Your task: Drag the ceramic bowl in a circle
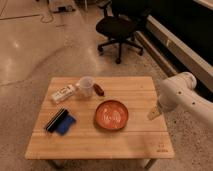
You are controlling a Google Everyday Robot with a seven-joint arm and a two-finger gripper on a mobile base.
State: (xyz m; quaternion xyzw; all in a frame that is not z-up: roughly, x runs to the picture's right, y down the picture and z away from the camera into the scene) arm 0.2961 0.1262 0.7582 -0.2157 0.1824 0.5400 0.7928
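The pincer [154, 113] is hanging from a white arm [177, 95] over the right edge of the wooden counter [135, 92], and whether it is spread or pressed together cannot be told. The ceramic bowl [111, 115] is sitting to its left, apart from it, near the counter's middle. A white cup [85, 87] is standing farther back and left.

One wooden surface [125, 146] carries six things: one ceramic bowl [112, 115], one white cup [85, 87], one small reddish-brown object [98, 89], one white packet [63, 93], one black bar [55, 120] and one blue pad [66, 125]. One robot arm [181, 94] ends in one claw [154, 113], at the surface's right edge. One black office chair [120, 27] stands beyond the far edge.
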